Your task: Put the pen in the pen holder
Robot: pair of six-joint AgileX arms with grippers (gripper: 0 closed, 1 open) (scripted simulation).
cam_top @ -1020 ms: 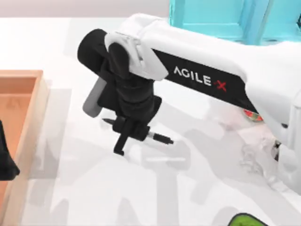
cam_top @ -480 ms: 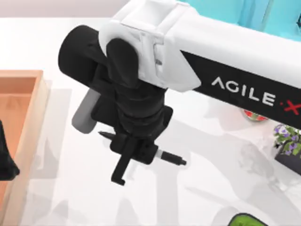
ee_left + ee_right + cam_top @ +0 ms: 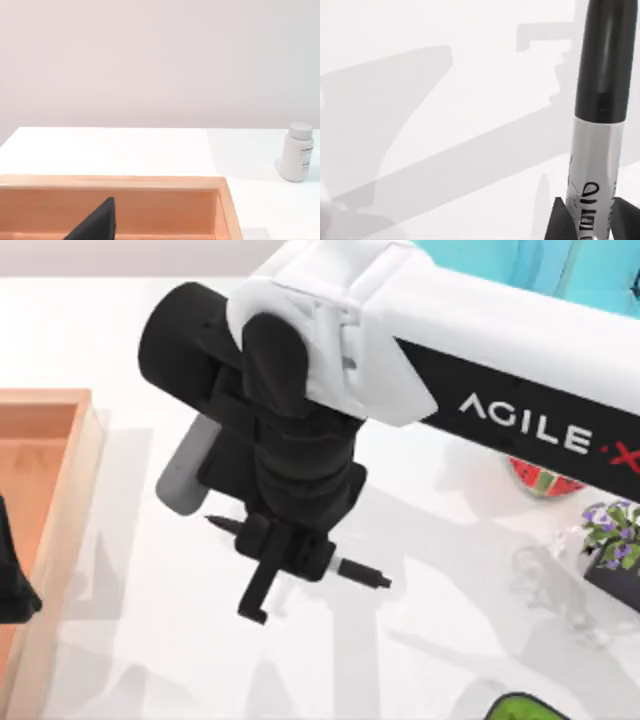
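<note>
Since half a second ago the right arm has shifted only a little in the top view, and the pen [image 3: 362, 573] with it; a second ago the arm looked smaller and lower, so the pen has been lifted off the table [image 3: 120, 340]. In the top view the right gripper [image 3: 290, 552] hangs over the middle of the table, clamped on the pen, which lies crosswise in it: one thin black end sticks out to the left, the other to the right, both above the white surface with a shadow under them. A wooden tray [image 3: 85, 440] is at the left edge, and I cannot make out a pen holder. In the left wrist view the left arm is parked over the tray [image 3: 225, 200], a dark part of it low in the picture, and I cannot tell if its fingers are apart; a white bottle [image 3: 298, 152] stands well apart on the table. In the right wrist view the two fingertips [image 3: 560, 222] press on the pen [image 3: 600, 145] at its pale label band, and the black end reaches away from them. To do this carry well, I think, the grip must stay firm and the pen must be turned upright before lowering.
</note>
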